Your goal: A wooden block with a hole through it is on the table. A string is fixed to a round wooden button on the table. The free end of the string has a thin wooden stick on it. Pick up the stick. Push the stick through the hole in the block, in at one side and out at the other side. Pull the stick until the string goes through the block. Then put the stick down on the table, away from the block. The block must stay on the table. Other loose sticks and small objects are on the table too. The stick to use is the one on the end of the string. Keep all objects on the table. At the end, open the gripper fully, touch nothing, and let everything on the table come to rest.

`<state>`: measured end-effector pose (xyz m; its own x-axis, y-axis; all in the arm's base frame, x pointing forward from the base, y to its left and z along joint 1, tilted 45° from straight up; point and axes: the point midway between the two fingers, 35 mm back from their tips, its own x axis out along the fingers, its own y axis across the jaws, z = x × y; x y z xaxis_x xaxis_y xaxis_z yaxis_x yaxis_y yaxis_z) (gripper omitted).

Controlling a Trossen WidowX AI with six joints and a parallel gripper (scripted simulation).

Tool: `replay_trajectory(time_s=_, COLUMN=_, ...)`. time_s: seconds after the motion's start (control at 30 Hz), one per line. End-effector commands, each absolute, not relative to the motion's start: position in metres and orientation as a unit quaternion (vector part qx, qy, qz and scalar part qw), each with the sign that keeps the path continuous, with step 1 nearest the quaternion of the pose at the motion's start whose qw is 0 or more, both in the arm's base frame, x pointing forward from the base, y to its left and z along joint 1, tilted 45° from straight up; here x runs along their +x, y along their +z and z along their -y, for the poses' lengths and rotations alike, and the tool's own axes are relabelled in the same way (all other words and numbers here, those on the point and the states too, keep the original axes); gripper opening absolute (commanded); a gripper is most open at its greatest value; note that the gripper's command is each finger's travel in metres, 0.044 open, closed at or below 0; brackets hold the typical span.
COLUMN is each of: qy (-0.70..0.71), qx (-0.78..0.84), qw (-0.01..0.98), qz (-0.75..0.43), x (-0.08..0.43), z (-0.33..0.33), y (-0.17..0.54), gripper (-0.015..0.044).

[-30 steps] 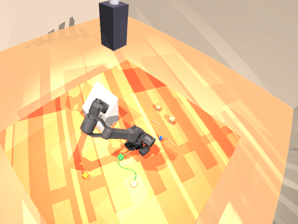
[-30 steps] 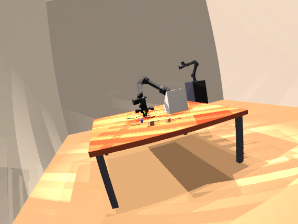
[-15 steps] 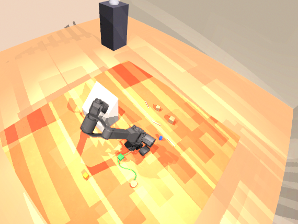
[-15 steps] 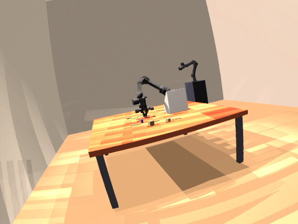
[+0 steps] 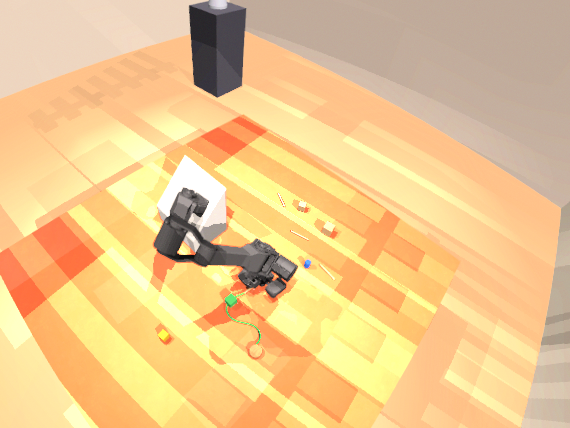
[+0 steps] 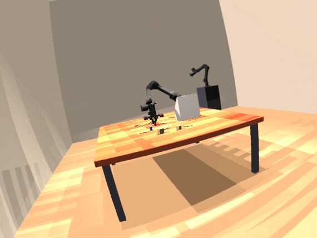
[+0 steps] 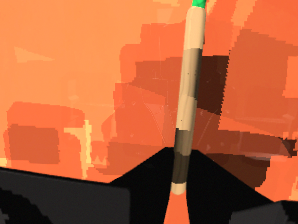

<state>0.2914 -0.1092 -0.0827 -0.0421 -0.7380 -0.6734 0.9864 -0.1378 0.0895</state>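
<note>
Overall, the surface (image 5: 350, 345) (image 6: 178, 144) carries the arm (image 5: 225, 256) (image 6: 164, 90), which reaches down from its white stand (image 5: 200, 200) (image 6: 188, 108). Nearly closed, the gripper (image 6: 154, 124) (image 7: 180, 158) grips the stick (image 7: 188, 95) near one end; green string shows at its twelve o'clock end in the wrist view. From above, the green block (image 5: 230, 300) lies at seven o'clock of the gripper, near it, and the round button (image 5: 255, 351) at five o'clock of that block, the green string (image 5: 243, 322) curving between them.
</note>
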Motion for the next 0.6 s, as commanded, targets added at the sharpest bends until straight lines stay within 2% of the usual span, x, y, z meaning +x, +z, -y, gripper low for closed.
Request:
replay_trajectory(time_s=0.0, qy=-0.692, qx=0.308, qw=0.62, qz=-0.205, x=0.292, z=0.11, y=-0.086, gripper=0.0)
replay_trajectory(time_s=0.03, qy=-0.692, qx=0.308, qw=0.62, qz=-0.205, x=0.292, z=0.11, y=-0.086, gripper=0.0)
replay_trajectory(time_s=0.3, qy=-0.691, qx=0.302, qw=0.623, qz=-0.207, x=0.293, z=0.102, y=-0.076, gripper=0.021)
replay_trajectory(time_s=0.43, qy=-0.69, qx=0.304, qw=0.624, qz=-0.205, x=0.297, z=0.059, y=-0.034, gripper=0.021)
replay_trajectory(time_s=0.57, qy=-0.69, qx=0.303, qw=0.625, qz=-0.204, x=0.297, z=0.052, y=-0.026, gripper=0.021)
